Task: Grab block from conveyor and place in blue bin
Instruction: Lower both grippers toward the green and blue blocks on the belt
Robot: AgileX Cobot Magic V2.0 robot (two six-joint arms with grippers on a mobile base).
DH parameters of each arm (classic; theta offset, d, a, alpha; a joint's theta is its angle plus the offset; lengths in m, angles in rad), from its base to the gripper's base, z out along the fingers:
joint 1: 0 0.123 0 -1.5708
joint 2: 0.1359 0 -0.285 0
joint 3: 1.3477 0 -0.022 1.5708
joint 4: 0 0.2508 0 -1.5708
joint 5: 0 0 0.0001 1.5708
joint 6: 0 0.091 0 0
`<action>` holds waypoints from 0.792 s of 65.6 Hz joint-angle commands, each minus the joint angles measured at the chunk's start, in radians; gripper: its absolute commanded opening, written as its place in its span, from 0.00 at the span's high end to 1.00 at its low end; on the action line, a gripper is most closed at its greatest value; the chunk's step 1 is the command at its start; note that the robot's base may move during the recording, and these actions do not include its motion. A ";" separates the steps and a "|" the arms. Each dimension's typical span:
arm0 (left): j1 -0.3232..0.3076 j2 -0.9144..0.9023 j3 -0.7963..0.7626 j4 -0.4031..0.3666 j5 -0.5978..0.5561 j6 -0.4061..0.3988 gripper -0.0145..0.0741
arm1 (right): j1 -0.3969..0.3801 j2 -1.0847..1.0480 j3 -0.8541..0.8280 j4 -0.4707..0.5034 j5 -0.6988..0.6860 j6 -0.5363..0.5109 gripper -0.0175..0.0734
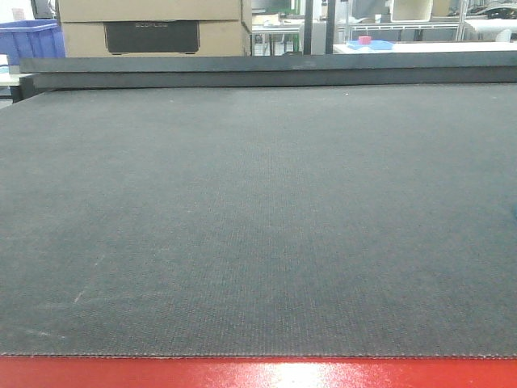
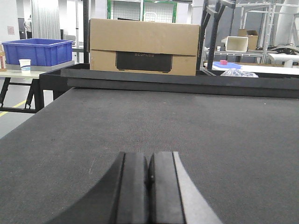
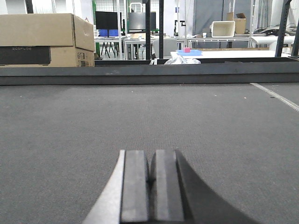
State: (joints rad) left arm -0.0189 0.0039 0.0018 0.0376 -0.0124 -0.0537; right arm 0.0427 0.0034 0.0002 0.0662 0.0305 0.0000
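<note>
The conveyor (image 1: pixel 258 218) is a wide dark grey woven belt with a glossy red frame edge (image 1: pixel 258 373) along the front. No block shows on it in any view. A blue bin (image 2: pixel 38 51) stands on a table beyond the belt's far left corner; it also shows in the front view (image 1: pixel 29 40). My left gripper (image 2: pixel 149 156) is shut and empty, low over the belt. My right gripper (image 3: pixel 151 154) is shut and empty, low over the belt. Neither gripper shows in the front view.
A dark raised rail (image 1: pixel 266 71) runs along the belt's far edge. A cardboard box (image 2: pixel 144 46) stands behind it. Far off, a table carries a small pink object on a blue tray (image 3: pixel 188 51). A white stripe (image 3: pixel 275 95) crosses the belt's right side.
</note>
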 commanded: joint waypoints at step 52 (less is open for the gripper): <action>0.002 -0.004 -0.002 -0.010 -0.029 -0.001 0.96 | -0.004 -0.003 0.000 0.001 -0.148 0.000 0.99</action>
State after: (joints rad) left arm -0.0189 0.0039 0.0018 0.0376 -0.0274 -0.0537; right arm 0.0427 0.0034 0.0002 0.0662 -0.0233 0.0000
